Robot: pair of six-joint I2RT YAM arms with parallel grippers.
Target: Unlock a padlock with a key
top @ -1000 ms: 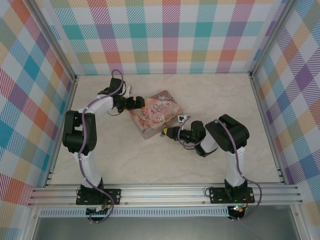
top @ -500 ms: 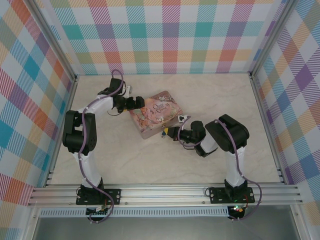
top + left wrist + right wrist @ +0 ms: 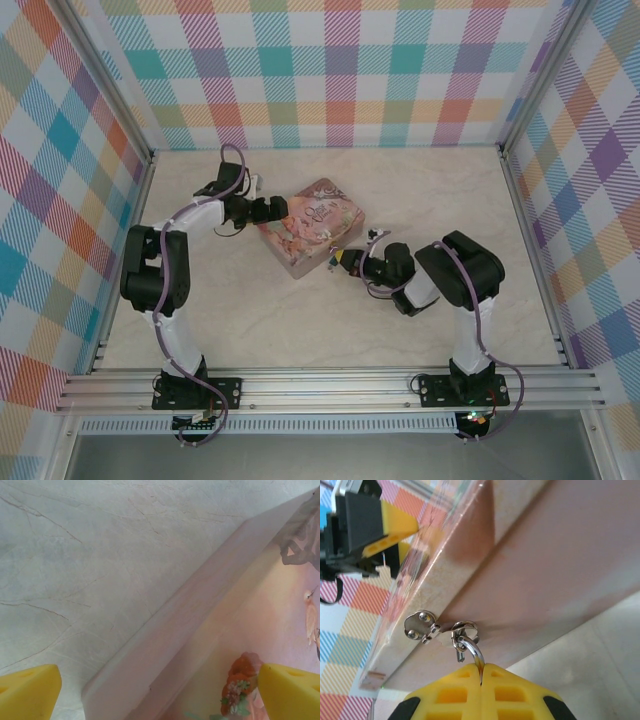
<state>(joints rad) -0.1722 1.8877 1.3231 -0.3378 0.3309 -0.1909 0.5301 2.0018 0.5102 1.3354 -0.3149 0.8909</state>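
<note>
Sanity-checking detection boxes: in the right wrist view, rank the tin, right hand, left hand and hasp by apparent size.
1. tin
2. right hand, enlarged by nearness
3. left hand, shrunk by distance
4. hasp

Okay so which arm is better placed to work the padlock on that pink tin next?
Right. The right gripper is shut on the padlock by its thin shackle, which hangs from the hasp on the tin side. The left gripper sits open at the tin's opposite corner, away from it.
</note>
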